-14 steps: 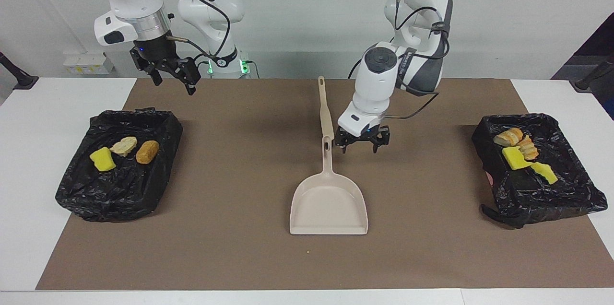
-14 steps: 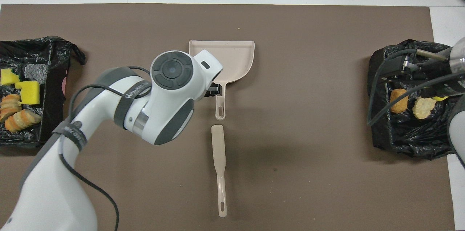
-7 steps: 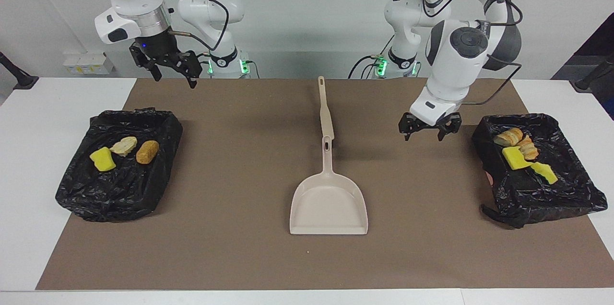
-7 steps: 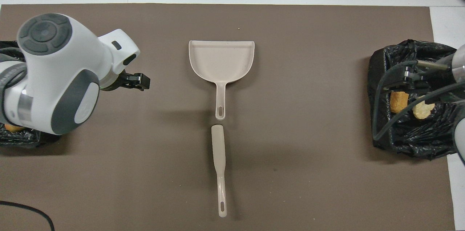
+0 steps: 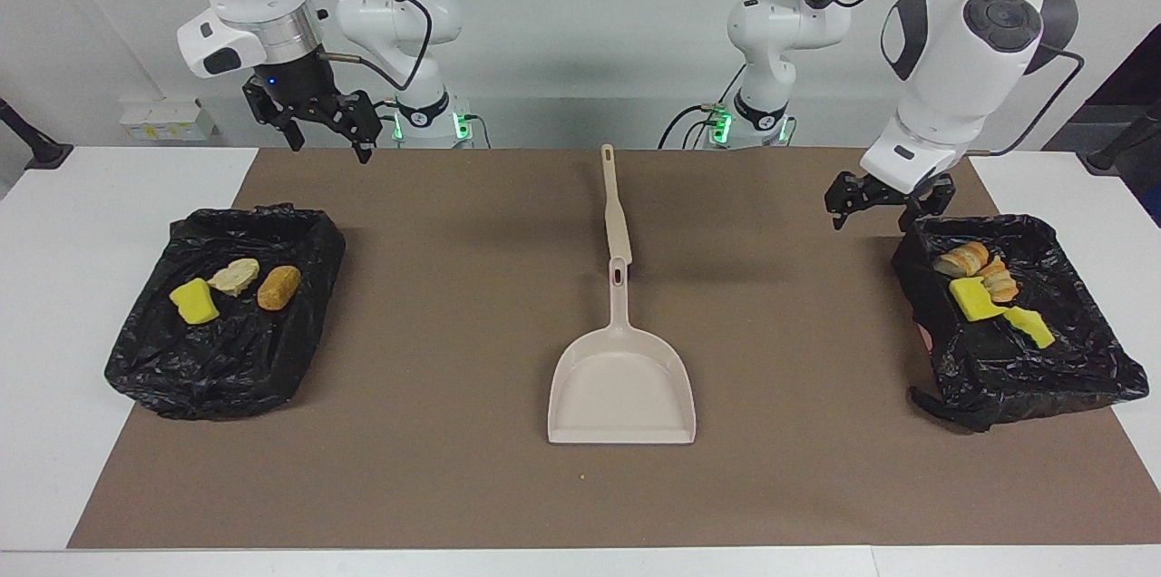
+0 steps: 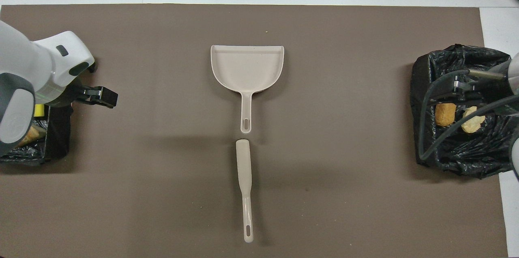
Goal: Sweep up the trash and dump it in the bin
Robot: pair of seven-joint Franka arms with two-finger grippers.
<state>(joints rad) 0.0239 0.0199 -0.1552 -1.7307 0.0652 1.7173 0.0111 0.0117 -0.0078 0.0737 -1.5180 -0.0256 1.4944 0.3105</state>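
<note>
Nearest the robots, the beige brush [image 5: 616,207] lies flat on the brown mat [image 5: 453,359] at the middle of the table [image 5: 54,305], its handle toward the robots. Just past its tip and farther from the robots lies the beige dustpan [image 5: 622,377], handle toward the brush, scoop showing nothing inside.

At the left arm's end sits a black-lined bin [image 5: 1070,377]. In it lie four pieces of trash [image 5: 975,298]: two tan bread-like chunks, a yellow sponge piece touching them, and a second yellow piece just beside that. At the right arm's end a second black-lined bin [image 5: 163,377] holds three scraps [image 5: 278,286]: a yellow sponge piece, a pale chunk and an orange-brown chunk in a row.

The left gripper [image 5: 880,200] hangs over the mat, just beside its bin's nearer corner, fingers wide and holding nothing. The right gripper [image 5: 313,125] hangs raised over its bin, fingers wide and holding nothing.

The facing view shows both bins' contents fully. In the overhead view the left arm covers most of its bin, and the right arm's cables cross the other, hiding its yellow piece.
</note>
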